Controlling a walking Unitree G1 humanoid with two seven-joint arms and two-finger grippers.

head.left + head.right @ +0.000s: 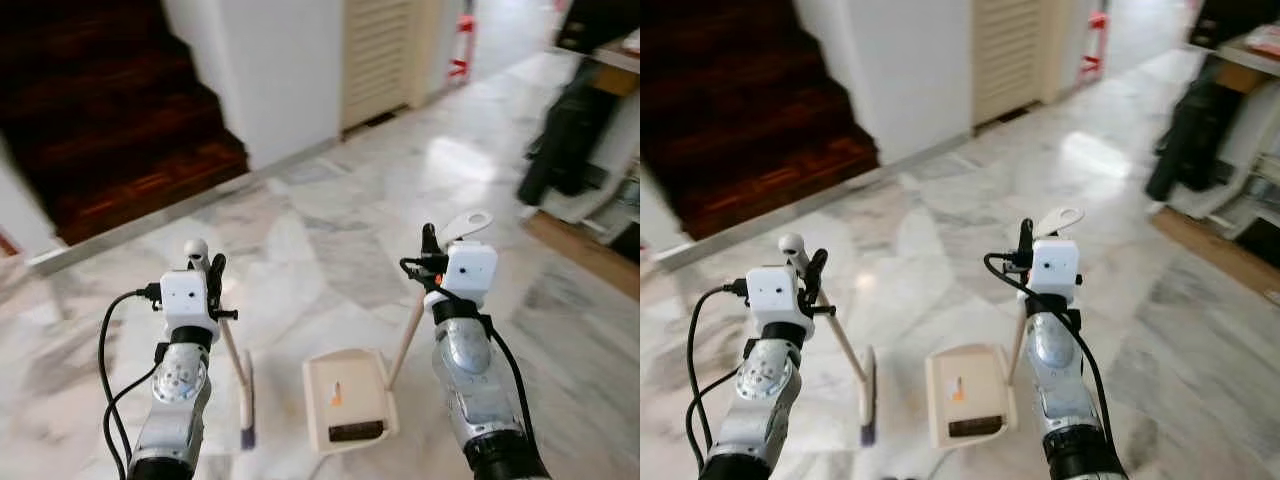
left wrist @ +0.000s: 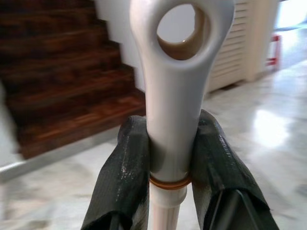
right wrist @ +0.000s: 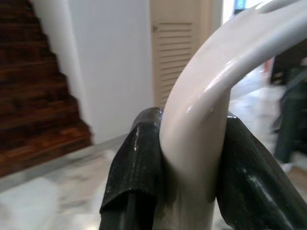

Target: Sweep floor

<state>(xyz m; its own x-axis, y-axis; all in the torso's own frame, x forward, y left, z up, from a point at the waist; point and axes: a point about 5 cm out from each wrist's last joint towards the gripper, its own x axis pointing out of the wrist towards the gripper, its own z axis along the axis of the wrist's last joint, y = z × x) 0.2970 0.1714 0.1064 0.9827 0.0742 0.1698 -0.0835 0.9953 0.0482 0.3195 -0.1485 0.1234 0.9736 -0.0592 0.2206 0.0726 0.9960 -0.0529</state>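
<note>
Left eye: white broom [image 1: 243,385], thin handle, head down on marble floor [image 1: 330,240]; cream dustpan [image 1: 345,400] just beside it, orange scrap inside.
Left wrist: left gripper [image 2: 170,158] pinching broom's handle below its hanging loop.
Right wrist: right gripper [image 3: 192,163] clamped on dustpan handle [image 3: 211,96], curved white top.

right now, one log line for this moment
left claw: shut on broom | right claw: shut on dustpan | both on floor
</note>
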